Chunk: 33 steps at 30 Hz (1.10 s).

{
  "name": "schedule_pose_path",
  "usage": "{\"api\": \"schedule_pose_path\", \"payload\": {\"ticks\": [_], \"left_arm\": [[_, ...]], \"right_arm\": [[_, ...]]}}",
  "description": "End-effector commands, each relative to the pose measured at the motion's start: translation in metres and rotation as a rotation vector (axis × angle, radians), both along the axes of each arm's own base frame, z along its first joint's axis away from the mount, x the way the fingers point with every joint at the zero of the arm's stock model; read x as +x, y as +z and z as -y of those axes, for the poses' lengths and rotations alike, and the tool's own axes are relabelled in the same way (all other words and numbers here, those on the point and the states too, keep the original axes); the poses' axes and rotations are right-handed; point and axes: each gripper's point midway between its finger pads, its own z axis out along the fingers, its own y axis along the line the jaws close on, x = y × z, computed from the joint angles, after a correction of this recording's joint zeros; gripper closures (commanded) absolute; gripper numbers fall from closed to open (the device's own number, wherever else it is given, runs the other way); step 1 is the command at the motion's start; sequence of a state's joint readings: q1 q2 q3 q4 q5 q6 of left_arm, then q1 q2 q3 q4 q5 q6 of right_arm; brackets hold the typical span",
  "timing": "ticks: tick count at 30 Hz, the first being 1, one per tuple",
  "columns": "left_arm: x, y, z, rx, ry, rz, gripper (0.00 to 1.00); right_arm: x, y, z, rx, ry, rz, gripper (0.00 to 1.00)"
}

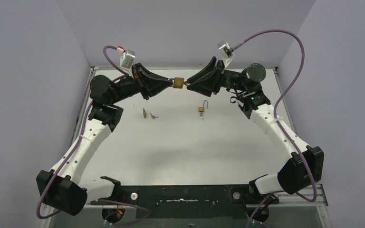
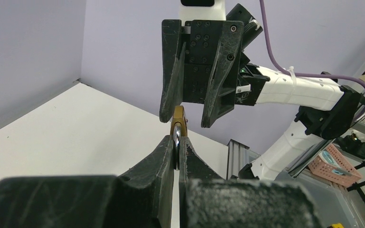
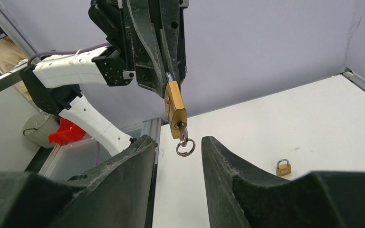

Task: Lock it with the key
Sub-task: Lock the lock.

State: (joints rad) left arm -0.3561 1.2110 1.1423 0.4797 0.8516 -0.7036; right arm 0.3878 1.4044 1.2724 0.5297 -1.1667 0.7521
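Note:
A brass padlock hangs in the air above the far middle of the table, between my two grippers. My left gripper is shut on its steel shackle, and the brass body sticks out past the fingertips. In the right wrist view the padlock hangs down with a key in its keyhole and a split ring below it. My right gripper is open, with its fingers on either side of the key and ring and a gap on both sides.
A second small brass padlock with its shackle up lies on the white table, also visible in the right wrist view. Two small brownish pieces lie left of centre. Purple walls close the back and sides.

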Motion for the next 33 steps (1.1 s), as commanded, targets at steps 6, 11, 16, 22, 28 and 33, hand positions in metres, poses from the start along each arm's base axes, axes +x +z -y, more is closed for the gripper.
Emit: {"api": "schedule_pose_path", "payload": {"ticks": [6,11,16,22,28,33], "left_arm": [[-0.0077,0.0315,-0.0033,-0.046,-0.009,0.108,1.00],[-0.0066,0.0319,-0.0028,-0.050,-0.010,0.109,1.00],[-0.0066,0.0318,-0.0026,-0.049,-0.011,0.109,1.00],[-0.0067,0.0304,-0.0028,-0.048,-0.010,0.110,1.00],[-0.0064,0.0294,-0.0032,-0.046,-0.008,0.109,1.00],[-0.0062,0.0283,-0.0051,-0.042,-0.002,0.108,1.00]], "right_arm": [[-0.0080,0.0285,-0.0044,0.043,0.027,0.104,0.62],[-0.0086,0.0276,-0.0077,0.039,0.040,0.102,0.67],[-0.0085,0.0264,-0.0079,0.037,0.042,0.099,0.73],[-0.0094,0.0254,-0.0076,0.033,0.043,0.096,0.92],[-0.0110,0.0250,-0.0073,0.032,0.045,0.100,1.00],[-0.0116,0.0242,-0.0053,0.032,0.039,0.105,1.00]]}}
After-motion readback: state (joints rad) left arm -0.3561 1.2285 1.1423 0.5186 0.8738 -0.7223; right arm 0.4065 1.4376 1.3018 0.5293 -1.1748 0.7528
